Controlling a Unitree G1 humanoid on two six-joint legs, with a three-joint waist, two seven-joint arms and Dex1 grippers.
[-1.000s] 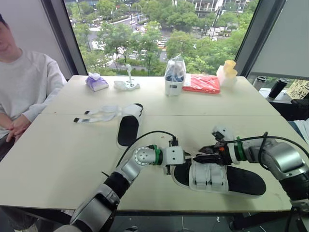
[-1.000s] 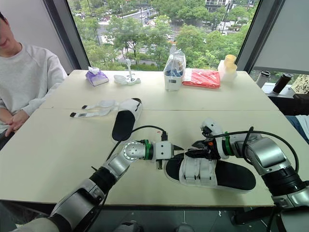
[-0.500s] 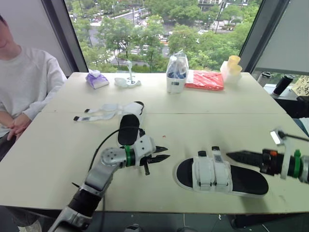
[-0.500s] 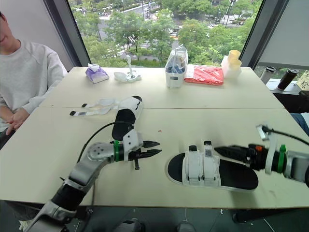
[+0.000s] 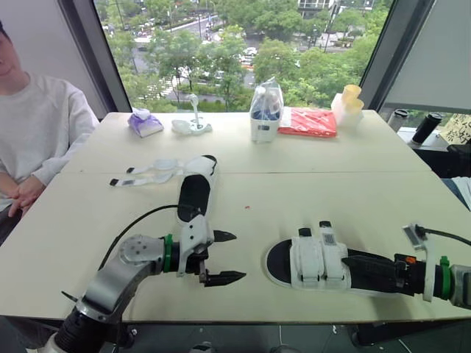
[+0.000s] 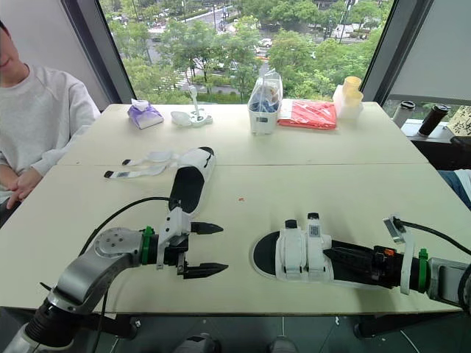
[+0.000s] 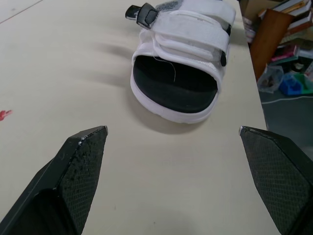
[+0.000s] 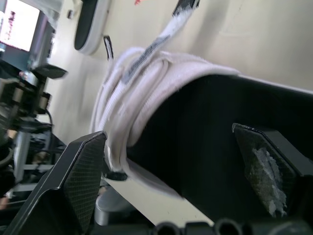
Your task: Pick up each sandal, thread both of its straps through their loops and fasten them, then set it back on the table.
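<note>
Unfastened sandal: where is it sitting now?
In the left eye view, the unfastened sandal lies left of centre on the table, just beyond the left gripper, straps splayed toward the person.

I see a pale counter (image 5: 309, 191) carrying a strapped sandal (image 5: 320, 263) near its front edge, an open sandal (image 5: 195, 193) toward the left, and along the far edge a purple pack (image 5: 147, 123), clear bag (image 5: 266, 114) and red packet (image 5: 307, 123).

The head's two eyes look forward and down over the table (image 5: 309, 191). Left wrist camera faces 3 o'clock, right faces 9 o'clock (much nearer), both sharing the strapped sandal (image 7: 181, 58).
</note>
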